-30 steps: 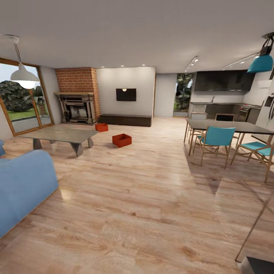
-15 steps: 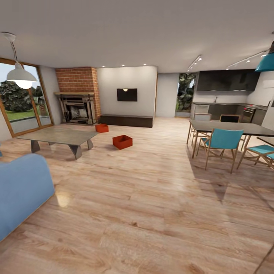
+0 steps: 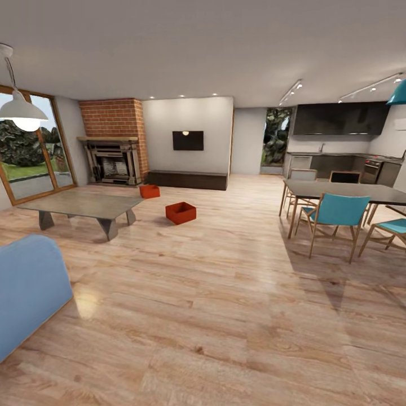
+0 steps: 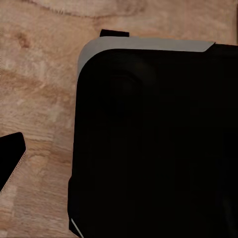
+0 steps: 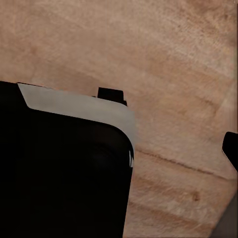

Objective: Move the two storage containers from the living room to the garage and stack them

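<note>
- Both storage containers sit on the living room's wood floor, around my 11 o'clock: the nearer container past the coffee table, the farther container by the fireplace.
- They look light, stiff and thin-walled; I'd pinch a rim wall.
- I can't tell whether either pincer is apart or together.
- Against a second ago, my view has moved forward slightly; the tubs themselves haven't moved.
</note>
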Motion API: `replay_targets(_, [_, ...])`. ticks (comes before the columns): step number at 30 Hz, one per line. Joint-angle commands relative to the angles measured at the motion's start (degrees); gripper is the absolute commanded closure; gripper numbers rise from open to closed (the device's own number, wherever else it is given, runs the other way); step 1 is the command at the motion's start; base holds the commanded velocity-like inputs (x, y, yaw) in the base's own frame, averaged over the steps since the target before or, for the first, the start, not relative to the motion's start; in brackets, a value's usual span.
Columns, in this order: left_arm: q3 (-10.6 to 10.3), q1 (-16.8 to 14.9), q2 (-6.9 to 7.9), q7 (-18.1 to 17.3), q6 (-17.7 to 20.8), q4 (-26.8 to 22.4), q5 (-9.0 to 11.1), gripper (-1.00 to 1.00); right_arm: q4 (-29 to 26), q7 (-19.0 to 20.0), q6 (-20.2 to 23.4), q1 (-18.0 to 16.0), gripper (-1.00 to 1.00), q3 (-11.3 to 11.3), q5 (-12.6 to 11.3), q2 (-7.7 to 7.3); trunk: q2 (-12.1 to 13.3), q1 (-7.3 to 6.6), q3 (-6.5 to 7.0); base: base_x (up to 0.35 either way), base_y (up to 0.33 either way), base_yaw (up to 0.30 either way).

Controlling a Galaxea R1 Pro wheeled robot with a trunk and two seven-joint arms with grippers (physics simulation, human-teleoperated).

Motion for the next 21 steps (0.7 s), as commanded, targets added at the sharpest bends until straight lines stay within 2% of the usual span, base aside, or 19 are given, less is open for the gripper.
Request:
replay_targets(1, [0.10, 0.03, -0.01, 0.03, -0.05, -0.08, 0.49, -1.00, 0.16, 0.00, -0.29, -0.06, -1.00, 0.48, -0.46, 0.04, -0.02, 0.03, -0.05, 0.324, 0.000, 0.000])
replay_targets(21, [0.10, 0.03, -0.01, 0.03, -0.04, -0.08, 0.49, -1.00, 0.16, 0.00, -0.29, -0.06, -1.00, 0.48, -0.46, 0.04, -0.02, 0.03, -0.05, 0.324, 0.000, 0.000])
